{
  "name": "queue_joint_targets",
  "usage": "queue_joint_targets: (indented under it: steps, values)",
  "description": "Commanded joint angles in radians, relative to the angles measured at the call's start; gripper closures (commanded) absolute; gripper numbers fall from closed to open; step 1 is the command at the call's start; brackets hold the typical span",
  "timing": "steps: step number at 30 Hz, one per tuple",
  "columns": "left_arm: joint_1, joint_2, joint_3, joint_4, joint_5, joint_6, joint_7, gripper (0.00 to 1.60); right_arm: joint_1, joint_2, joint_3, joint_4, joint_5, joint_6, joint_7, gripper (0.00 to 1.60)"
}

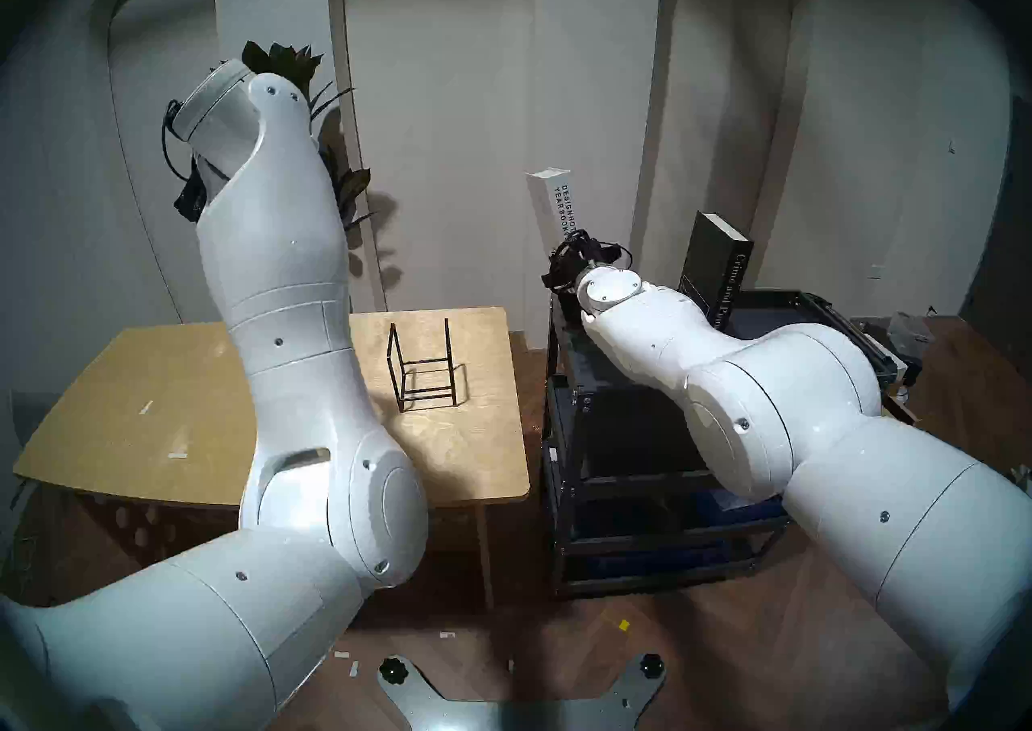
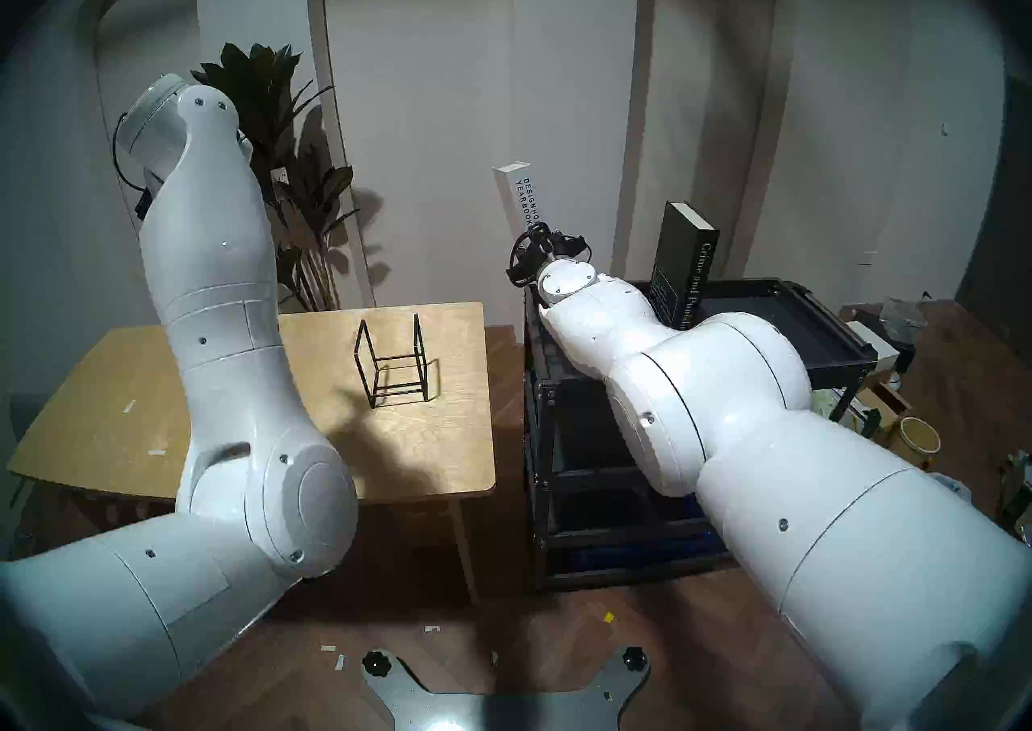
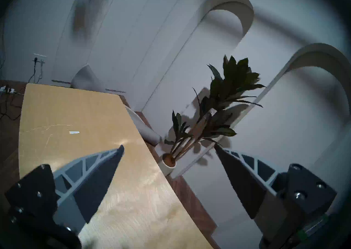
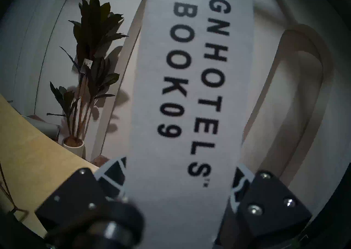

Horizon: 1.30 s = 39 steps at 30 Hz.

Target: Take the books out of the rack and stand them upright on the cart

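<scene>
1. Your left claw is spread wide with nothing between its fingers, raised high over the far-left part of the worktop and looking toward the potted plant. If you swing that arm right while it is up there, its elbow could sweep low across the worktop.

2. The wire rack stands empty near the worktop's right end. It is light and thin, so any brush from the left arm would likely skid or tip it. That matters little to the task now, but it could slide off the edge.

3. Your right claw is clamped on the lower part of the white DESIGNHOTELS YEARBOOK09 book, which rises tilted to the left above the left end of the cart. Whether its bottom edge already rests on the top tray is hidden behind the wrist. Let go while it leans like this and it will probably topple left, off the cart toward the gap beside the worktop. Square it up first.

4. The dark Crime and Punishment book already stands on the cart's top tray, just right of your right wrist. It has no support on either side, so a nudge from the forearm as you withdraw could knock it flat.
</scene>
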Motion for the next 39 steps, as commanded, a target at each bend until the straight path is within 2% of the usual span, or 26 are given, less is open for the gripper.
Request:
queue_joint_targets:
  steps: [1, 10, 18, 19, 20, 25, 33, 39]
  values:
    - [0.09, -0.004, 0.022, -0.119, -0.005, 0.072, -0.023, 0.0, 0.041, 0.009, 0.003, -0.031, 0.005, 0.002, 0.062, 1.6]
    - [0.207, -0.003, 0.022, -0.239, -0.021, 0.18, -0.127, 0.0, 0.011, 0.029, 0.039, -0.034, 0.039, -0.026, 0.123, 1.6]
    - [0.319, -0.006, 0.05, -0.366, -0.042, 0.185, -0.212, 0.0, -0.02, 0.055, 0.061, -0.036, 0.057, -0.073, 0.161, 1.6]
    - [0.313, -0.002, 0.052, -0.344, -0.041, 0.185, -0.213, 0.0, -0.025, 0.057, 0.062, -0.036, 0.059, -0.08, 0.164, 1.6]
    - [0.342, -0.005, 0.059, -0.384, -0.048, 0.185, -0.221, 0.0, -0.029, 0.059, 0.064, -0.036, 0.06, -0.086, 0.167, 1.6]
    - [0.415, -0.002, 0.093, -0.459, -0.07, 0.185, -0.233, 0.0, -0.04, 0.069, 0.076, -0.035, 0.07, -0.096, 0.173, 1.6]
    - [0.46, 0.022, 0.129, -0.487, -0.097, 0.185, -0.225, 0.0, -0.047, 0.103, 0.082, -0.033, 0.07, -0.099, 0.172, 1.6]
    - [0.476, 0.04, 0.151, -0.489, -0.128, 0.185, -0.204, 0.0, -0.069, 0.103, 0.088, -0.032, 0.072, -0.106, 0.152, 1.6]
